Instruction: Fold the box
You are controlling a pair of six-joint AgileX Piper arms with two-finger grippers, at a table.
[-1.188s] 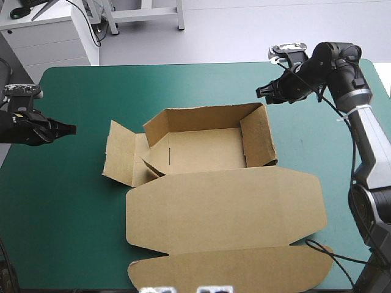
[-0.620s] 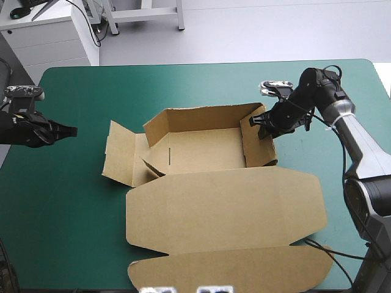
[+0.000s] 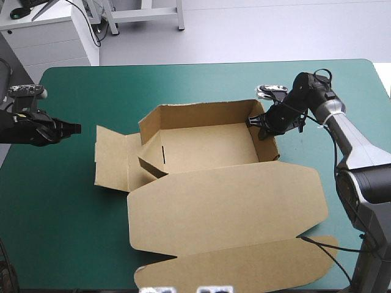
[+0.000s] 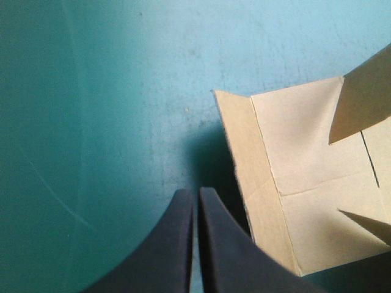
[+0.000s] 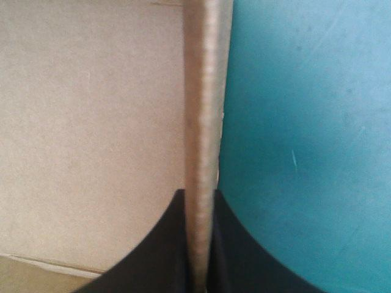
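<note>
Since the earlier frames the right gripper (image 3: 259,126) has come down from above the table's far right onto the box (image 3: 208,146), and the whole sheet has turned a little. Its 2 black fingers (image 5: 244,256) are clamped on the top edge of the right wall (image 5: 200,91), 1 inside the tray and 1 outside over the teal-green cover (image 3: 183,79). The left gripper (image 4: 195,194) hovers with its fingers pressed together on nothing, just short of the outspread left flap (image 4: 287,183). The box sits mid-table, its back and right walls raised, the lid (image 3: 226,207) flat toward the near edge.
</note>
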